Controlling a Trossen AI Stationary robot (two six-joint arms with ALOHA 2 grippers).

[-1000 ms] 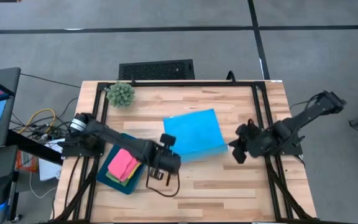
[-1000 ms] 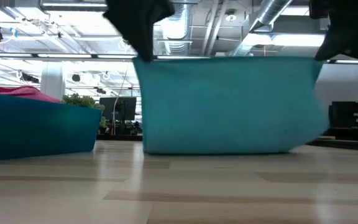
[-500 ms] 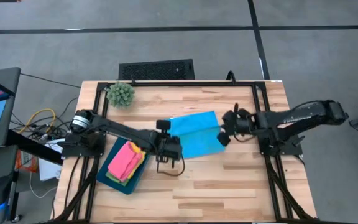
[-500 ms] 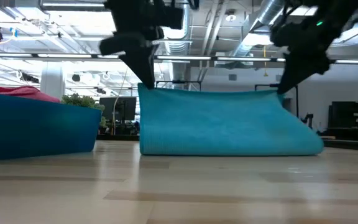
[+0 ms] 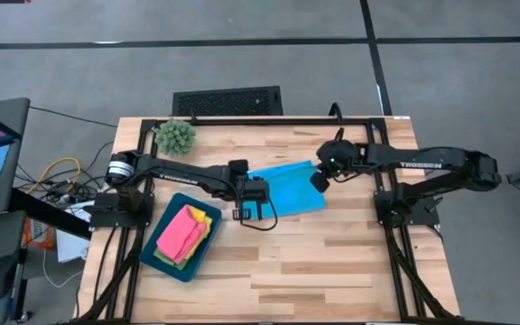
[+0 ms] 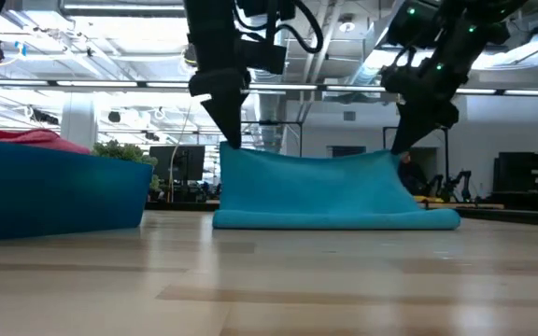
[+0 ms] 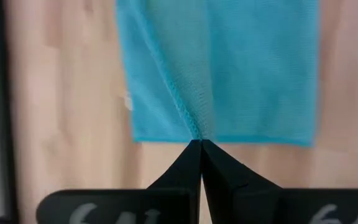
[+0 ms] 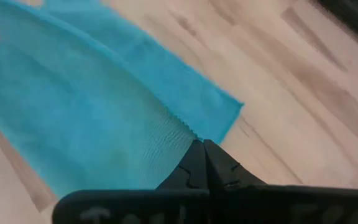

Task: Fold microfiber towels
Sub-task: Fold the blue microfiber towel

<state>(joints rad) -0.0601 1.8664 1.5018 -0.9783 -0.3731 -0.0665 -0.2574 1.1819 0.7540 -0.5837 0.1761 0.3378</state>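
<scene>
The light blue towel [image 5: 289, 188] lies near the table's [image 5: 332, 271] middle, half folded. The left gripper [image 5: 246, 194] and right gripper [image 5: 319, 178] each pinch one corner of its raised edge, fingers clamped tight on the fabric. To finish this fold well, both should carry the lifted edge across level and together, keep the cloth taut, and lay it flush over the far edge. The pink towel [image 5: 181, 232] waits in the tray [image 5: 162, 257] by the table's left edge
</scene>
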